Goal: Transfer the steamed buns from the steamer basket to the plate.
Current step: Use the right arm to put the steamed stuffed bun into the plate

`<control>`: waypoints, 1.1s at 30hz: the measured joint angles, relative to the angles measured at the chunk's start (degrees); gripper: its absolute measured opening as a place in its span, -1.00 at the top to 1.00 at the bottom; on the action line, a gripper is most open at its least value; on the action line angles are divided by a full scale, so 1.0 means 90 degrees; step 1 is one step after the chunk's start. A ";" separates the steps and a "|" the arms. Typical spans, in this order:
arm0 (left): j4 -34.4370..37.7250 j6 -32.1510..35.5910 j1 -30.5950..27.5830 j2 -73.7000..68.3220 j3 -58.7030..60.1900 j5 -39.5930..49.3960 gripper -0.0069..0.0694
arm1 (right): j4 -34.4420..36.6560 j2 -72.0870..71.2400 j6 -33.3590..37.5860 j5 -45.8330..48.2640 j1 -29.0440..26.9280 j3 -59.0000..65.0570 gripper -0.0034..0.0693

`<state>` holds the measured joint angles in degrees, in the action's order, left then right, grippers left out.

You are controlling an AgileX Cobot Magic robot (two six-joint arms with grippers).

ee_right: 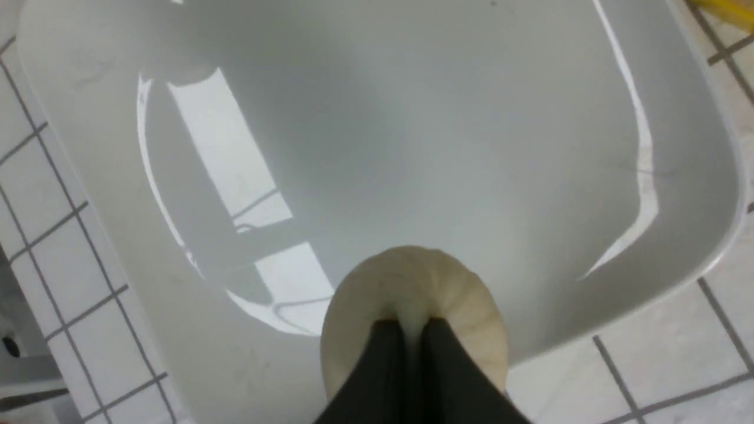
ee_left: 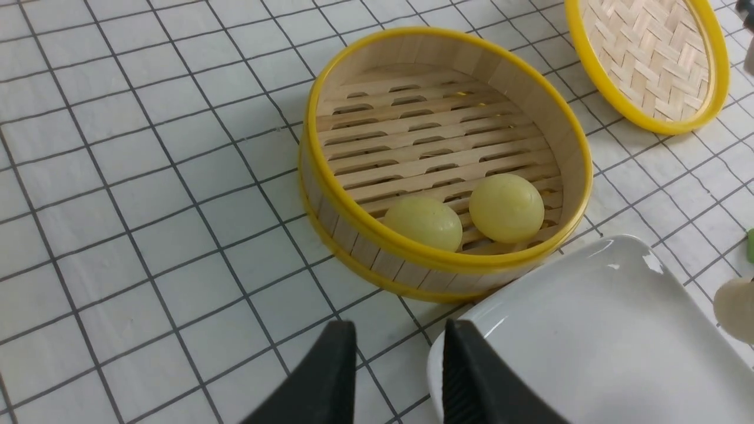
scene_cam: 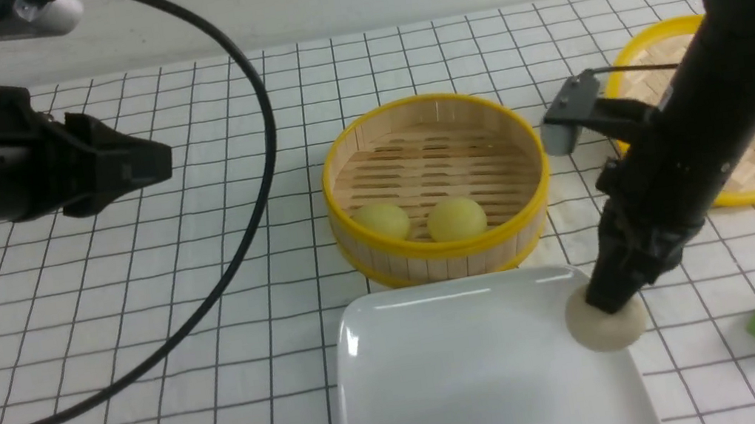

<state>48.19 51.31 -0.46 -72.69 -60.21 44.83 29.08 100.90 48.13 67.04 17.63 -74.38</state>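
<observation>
While pleated bun (scene_cam: 608, 327) is pinched by right tool (scene_cam: 610, 304) at right rim of plate (scene_cam: 462, 379), front view: two yellow buns (scene_cam: 383, 221) lie in steamer basket (scene_cam: 430, 264), just behind plate; left tool (scene_cam: 149, 164) is held well apart, leftward.
Left wrist view: left tool half spread, nothing held; yellow buns ahead.
Right wrist view: jaws pressed together on pleated crown; plate centre beyond bun; rim contact cannot be told.
</observation>
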 joint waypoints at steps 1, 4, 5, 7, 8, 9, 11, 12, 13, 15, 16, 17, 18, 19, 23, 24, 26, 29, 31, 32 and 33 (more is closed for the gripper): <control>0.0000 0.0000 0.0000 0.0000 0.0000 0.0000 0.18 | 0.0126 0.0137 0.0147 -0.0143 0.0000 0.0042 0.84; 0.0000 0.0000 0.0000 0.0000 0.0000 0.0006 0.18 | 0.0420 0.0369 0.0425 -0.0379 0.0000 0.0042 0.84; 0.0000 0.0000 0.0000 0.0000 0.0000 0.0006 0.18 | 0.0453 0.0414 0.0464 -0.0408 0.0000 0.0042 0.84; 0.0000 0.0000 0.0000 0.0000 0.0000 0.0048 0.18 | 0.0545 0.0594 0.0604 -0.0612 0.0000 0.0042 0.84; 0.0000 0.0000 0.0000 0.0000 0.0000 0.0061 0.18 | 0.0535 0.0664 0.0626 -0.0710 0.0000 0.0042 0.84; 0.0000 0.0000 0.0000 0.0000 0.0000 0.0067 0.18 | 0.0519 0.0726 0.0652 -0.0790 0.0000 0.0042 0.84; 0.0000 0.0000 0.0000 0.0000 0.0000 0.0083 0.18 | 0.0494 0.0784 0.0712 -0.0918 0.0000 0.0042 0.84; 0.0000 0.0000 0.0000 0.0000 0.0000 0.0096 0.18 | 0.0473 0.0806 0.0794 -0.0998 0.0000 0.0042 0.84; 0.0000 0.0000 0.0000 0.0000 0.0000 0.0096 0.18 | 0.0468 0.0812 0.0828 -0.1026 0.0000 0.0042 0.84; 0.0000 0.0000 0.0000 0.0000 0.0000 0.0103 0.18 | 0.0454 0.0825 0.1025 -0.1179 0.0000 0.0042 0.84; 0.0000 0.0000 0.0000 0.0000 0.0000 0.0103 0.18 | 0.0454 0.0825 0.1071 -0.1205 0.0000 0.0042 0.84; 0.0000 0.0000 0.0000 0.0000 0.0000 0.0104 0.18 | 0.0454 0.0825 0.1103 -0.1228 0.0000 0.0042 0.83; 0.0000 0.0000 0.0000 0.0000 0.0000 0.0104 0.18 | 0.0454 0.0825 0.1111 -0.1229 0.0000 0.0042 0.83; 0.0000 0.0000 0.0000 0.0000 0.0000 0.0123 0.18 | 0.0454 0.0825 0.1119 -0.1234 0.0000 0.0042 0.80; -0.0015 0.0000 0.0000 0.0000 0.0000 0.0160 0.18 | 0.0454 0.0825 0.1124 -0.1270 0.0000 0.0042 0.63; -0.0055 0.0000 0.0000 0.0000 0.0000 0.0211 0.18 | 0.0454 0.0825 0.1130 -0.1300 0.0000 0.0042 0.45; -0.0063 0.0000 0.0000 0.0000 0.0000 0.0237 0.18 | 0.0454 0.0825 0.1130 -0.1324 0.0000 0.0042 0.25; -0.0096 0.0000 0.0000 0.0000 0.0000 0.0284 0.18 | 0.0454 0.0825 0.1110 -0.1376 0.0000 0.0042 -0.17; -0.0108 0.0000 0.0000 0.0000 0.0000 0.0291 0.18 | 0.0454 0.0804 0.1070 -0.1422 0.0000 0.0042 -0.43; -0.0117 0.0000 0.0000 0.0000 0.0000 0.0291 0.18 | 0.0454 0.0773 0.1061 -0.1422 0.0000 0.0032 -0.50; -0.0124 0.0000 0.0000 0.0000 0.0000 0.0297 0.18 | 0.0454 0.0714 0.1046 -0.1428 0.0000 -0.0016 -0.57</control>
<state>47.07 51.31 -0.46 -72.69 -60.21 47.51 33.16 107.32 57.54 54.19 17.63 -74.53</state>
